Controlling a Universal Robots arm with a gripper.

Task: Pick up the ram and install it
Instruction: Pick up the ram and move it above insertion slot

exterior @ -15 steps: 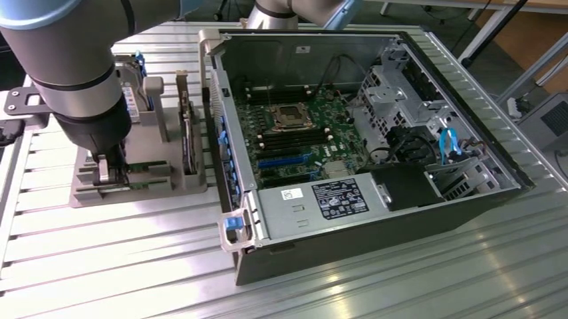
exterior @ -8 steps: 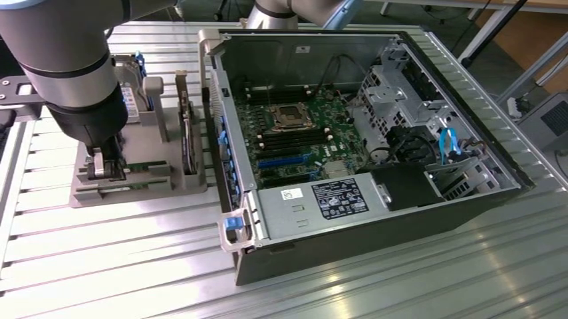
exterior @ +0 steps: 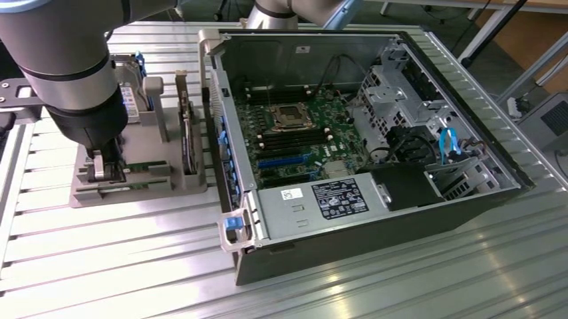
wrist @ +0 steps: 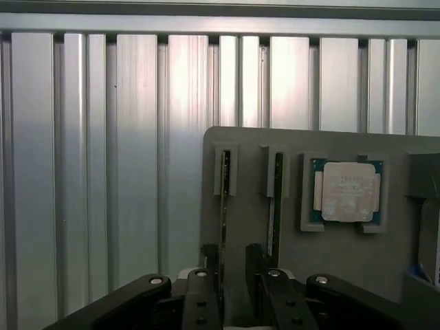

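Observation:
Two slim green ram sticks stand on edge in slots of the grey holder (wrist: 247, 206): one ram (wrist: 225, 192) and a second ram (wrist: 275, 199) beside it. My gripper (wrist: 232, 267) is open and lowered over the holder, with its dark fingers (wrist: 256, 265) on either side of the near end of the first stick and a gap still showing. In the exterior view the gripper (exterior: 105, 169) hangs over the holder (exterior: 124, 189) at the exterior view's left, beside the open computer case (exterior: 355, 133).
A square silver processor (wrist: 346, 191) lies in a pocket of the holder. A dark expansion card (exterior: 186, 136) stands on edge in the holder, on the side next to the case. The motherboard (exterior: 302, 139) lies exposed in the case. The table is ribbed aluminium (exterior: 116, 266).

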